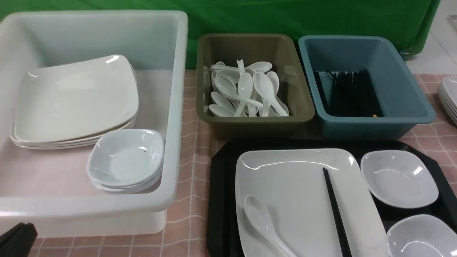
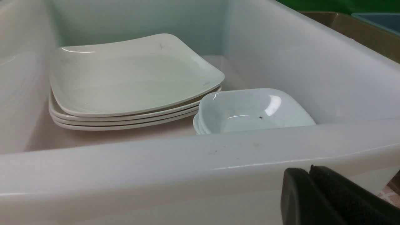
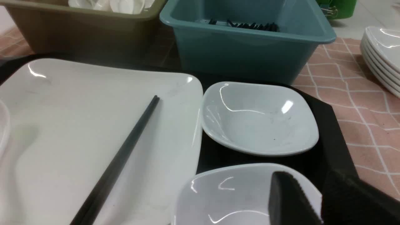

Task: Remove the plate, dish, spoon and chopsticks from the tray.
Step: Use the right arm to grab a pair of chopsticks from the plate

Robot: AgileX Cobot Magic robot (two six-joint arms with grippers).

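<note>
The black tray (image 1: pixel 221 185) sits at the front right and carries the large white plate (image 1: pixel 292 192). On the plate lie the white spoon (image 1: pixel 262 221) and the black chopsticks (image 1: pixel 335 214). Two small white dishes rest on the tray's right side, a far dish (image 1: pixel 399 178) and a near dish (image 1: pixel 423 235). My right gripper (image 3: pixel 309 179) is part open by the near dish (image 3: pixel 243 193); the dish still rests on the tray (image 3: pixel 331 125). My left gripper (image 2: pixel 307 170) is shut and empty, low in front of the white tub.
A big white tub (image 1: pixel 175 107) at the left holds stacked plates (image 1: pixel 75 100) and dishes (image 1: pixel 125 160). Behind the tray stand an olive tub (image 1: pixel 253 123) of spoons and a blue tub (image 1: pixel 367 121) of chopsticks. More white plates (image 1: pixel 450 96) are stacked at the far right.
</note>
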